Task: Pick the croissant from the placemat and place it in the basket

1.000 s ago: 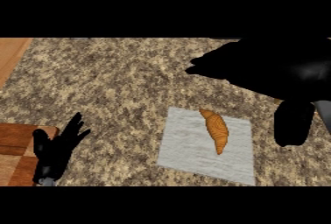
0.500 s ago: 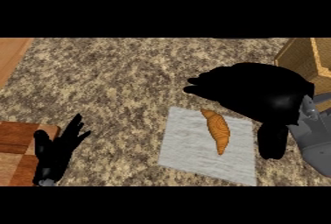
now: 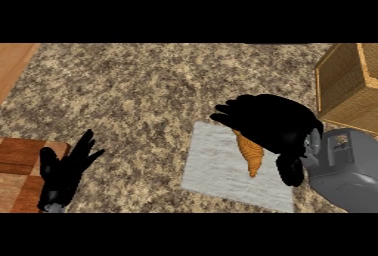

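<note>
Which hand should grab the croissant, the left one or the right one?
Right, probably. The right hand hangs just over the croissant on the placemat, and the basket is on that side too. The left hand rests open far off at lower left.

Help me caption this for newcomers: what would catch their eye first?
The black right hand, looming over the top end of the orange croissant on the grey placemat, right of centre. Next, the wicker basket at the upper right edge, and the left hand resting open at the lower left.
</note>
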`<action>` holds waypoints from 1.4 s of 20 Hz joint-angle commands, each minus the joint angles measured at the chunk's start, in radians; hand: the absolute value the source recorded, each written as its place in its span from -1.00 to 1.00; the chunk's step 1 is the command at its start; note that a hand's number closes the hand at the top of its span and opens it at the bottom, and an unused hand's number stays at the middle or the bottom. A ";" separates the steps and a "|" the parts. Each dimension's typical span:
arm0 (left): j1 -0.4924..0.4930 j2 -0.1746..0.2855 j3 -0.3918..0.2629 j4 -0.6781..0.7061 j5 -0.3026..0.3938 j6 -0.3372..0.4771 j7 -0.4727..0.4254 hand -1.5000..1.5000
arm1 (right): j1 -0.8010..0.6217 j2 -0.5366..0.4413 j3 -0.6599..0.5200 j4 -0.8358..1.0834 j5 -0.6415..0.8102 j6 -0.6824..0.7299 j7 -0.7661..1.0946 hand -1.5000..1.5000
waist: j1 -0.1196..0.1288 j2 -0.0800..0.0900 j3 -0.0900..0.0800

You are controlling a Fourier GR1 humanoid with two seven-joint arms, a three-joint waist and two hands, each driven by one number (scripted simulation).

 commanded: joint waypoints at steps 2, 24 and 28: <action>0.068 0.003 -0.007 0.037 0.002 -0.017 0.043 0.00 | 0.055 -0.014 0.014 0.053 0.107 -0.051 -0.108 -1.00 | 0.005 0.008 -0.011; 0.015 -0.005 0.028 0.079 -0.018 -0.054 0.060 0.00 | 0.150 0.099 0.080 0.316 0.424 -0.278 -0.394 -1.00 | 0.001 0.009 -0.012; 0.063 -0.007 0.037 0.080 -0.025 -0.061 0.011 0.00 | 0.149 0.132 0.094 0.331 0.468 -0.248 -0.345 -1.00 | 0.001 0.007 -0.012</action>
